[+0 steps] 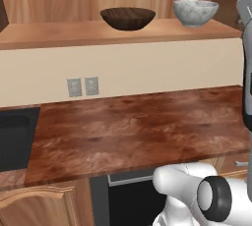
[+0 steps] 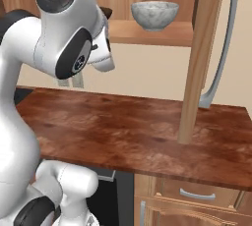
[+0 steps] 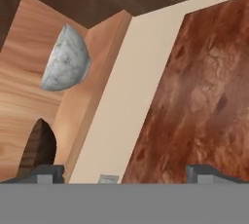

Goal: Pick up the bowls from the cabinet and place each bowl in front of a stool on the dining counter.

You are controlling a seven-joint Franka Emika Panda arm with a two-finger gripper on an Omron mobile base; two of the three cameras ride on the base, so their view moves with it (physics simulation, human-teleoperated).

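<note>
The two-finger gripper (image 3: pixel 125 173) of the white Franka Panda arm (image 2: pixel 59 48) stands spread wide and empty, its dark finger tips (image 3: pixel 46 173) set far apart at the bottom of the hand view, with nothing between them. The hand is rolled, so the scene there lies on its side: the pale grey-white speckled stone-look round bowl (image 3: pixel 64 60) sits toward 10 o'clock from the gripper, well apart from it, and the edge of the wider, shallower dark brown wooden bowl (image 3: pixel 38 146) shows at 9 o'clock.

In the left base view both bowls rest upright on the flat shelf board of the light tan wood-grain cabinet (image 1: pixel 69 32), the wooden bowl (image 1: pixel 128 17) near the middle and the stone-look bowl (image 1: pixel 195 12) at 3 o'clock from it, apart and not touching. The right base view shows the stone-look bowl (image 2: pixel 154 15) on the same shelf, at 2 o'clock from the arm's upper joints.

Below the shelf runs a cream wall with two grey outlets (image 1: pixel 82 86), then a glossy reddish-brown worktop (image 1: pixel 142 131) with a black sink (image 1: pixel 15 139) at its 9 o'clock end. No stools appear here.

Judging by looks, the stone-look bowl is likely the heavier and smoother of the two, rigid and apt to chip if dropped; the wooden one probably lighter and less slippery. Both look too wide to span across, so a pinch over the rim wall, one finger inside and one outside, seems the surest hold. Neither bowl has yet been lifted.
</note>
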